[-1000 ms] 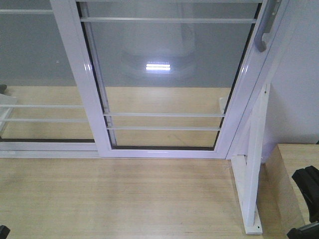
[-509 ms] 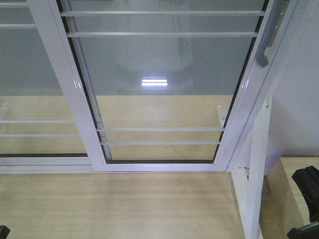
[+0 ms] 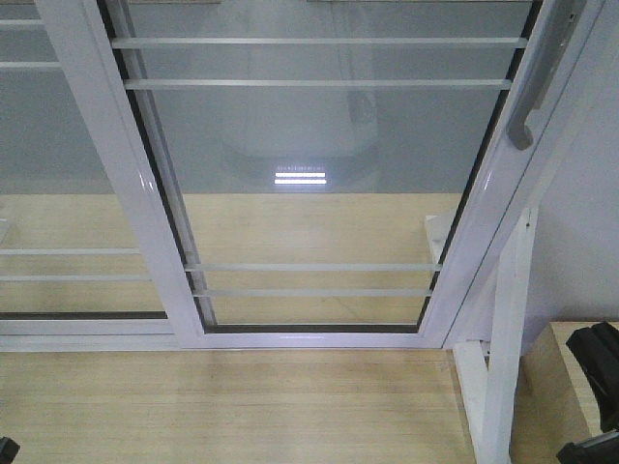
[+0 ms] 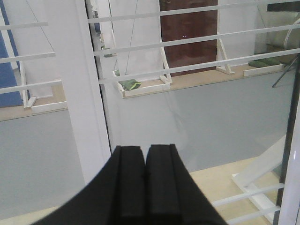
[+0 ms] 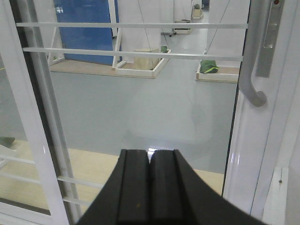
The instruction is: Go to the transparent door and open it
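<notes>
Just changed: transparent door (image 3: 319, 193) looms nearer, its bottom rail (image 3: 309, 335) lower in the front view.
Grip target: grey handle (image 5: 251, 77) on its right stile, untouched.
Jaws: left gripper (image 4: 145, 150) and right gripper (image 5: 150, 153) both pressed together, empty.
Meaning: approach nearly done, door unopened.

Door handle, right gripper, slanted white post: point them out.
door handle (image 5: 247, 77): right wrist view, grey bar's middle.
right gripper (image 5: 150, 161): right wrist view, seam between fingertips.
slanted white post (image 3: 508, 329): front view, mid-length.
</notes>
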You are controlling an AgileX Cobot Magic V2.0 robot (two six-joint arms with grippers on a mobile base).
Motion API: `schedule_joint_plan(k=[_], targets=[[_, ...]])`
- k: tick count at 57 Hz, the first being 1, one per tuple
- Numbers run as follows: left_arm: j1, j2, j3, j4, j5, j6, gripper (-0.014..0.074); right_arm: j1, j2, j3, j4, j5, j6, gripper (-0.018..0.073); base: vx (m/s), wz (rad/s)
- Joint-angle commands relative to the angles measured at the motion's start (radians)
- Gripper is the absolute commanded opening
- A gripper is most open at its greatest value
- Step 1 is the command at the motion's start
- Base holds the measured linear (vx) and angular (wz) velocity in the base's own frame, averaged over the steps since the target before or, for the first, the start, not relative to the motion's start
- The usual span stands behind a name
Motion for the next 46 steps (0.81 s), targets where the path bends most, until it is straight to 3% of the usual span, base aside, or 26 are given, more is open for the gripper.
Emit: schedule_joint_plan(k=[1, 46], targets=[[-0.006, -0.015, 0.013, -0.003, -0.083, -0.006, -0.0006, -0.005, -0.016, 0.005, -0.001, -0.081, -0.007, 0.0001, 0.03, -0.02], [-0.006, -0.015, 0.013, -0.003, -0.083, -0.006, -0.0006, -0.005, -0.016, 0.005, -0.001, -0.081, -0.007, 0.0001, 0.04, -0.01]])
